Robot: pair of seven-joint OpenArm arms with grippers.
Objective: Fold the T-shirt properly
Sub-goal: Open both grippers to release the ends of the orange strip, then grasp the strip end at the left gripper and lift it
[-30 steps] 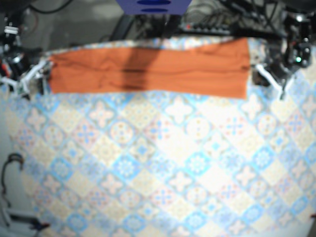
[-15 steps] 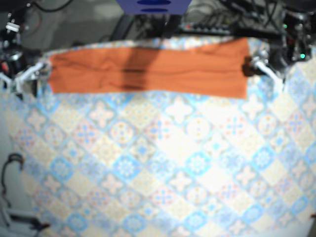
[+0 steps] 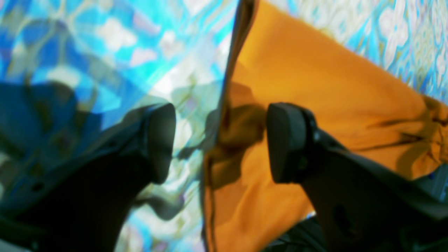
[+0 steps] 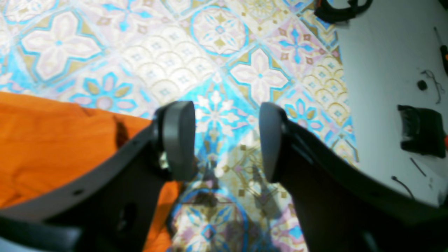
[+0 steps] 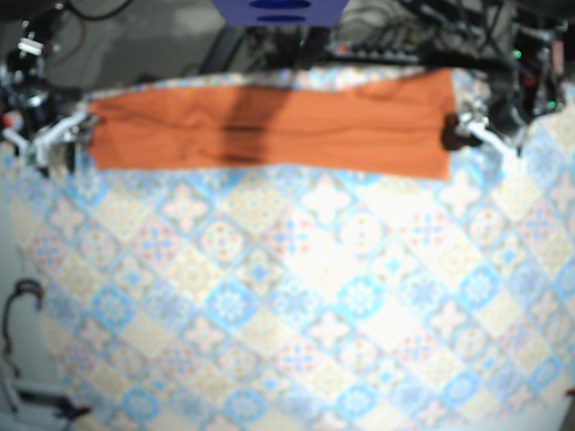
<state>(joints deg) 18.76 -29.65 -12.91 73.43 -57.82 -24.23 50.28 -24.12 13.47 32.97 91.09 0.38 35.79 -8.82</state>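
It looks like a robotics lab or workshop to me: a tangle of dark cables (image 5: 404,40) runs along the far side, and the white surface (image 4: 385,70), bare past the edge of a tile-patterned cloth (image 4: 217,31), carries loose wires (image 4: 433,81) and a black part (image 4: 421,131).

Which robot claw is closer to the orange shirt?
Left. The left gripper is open and straddles the edge of the T-shirt. The right gripper, also open, hangs over the tablecloth just beside the shirt.
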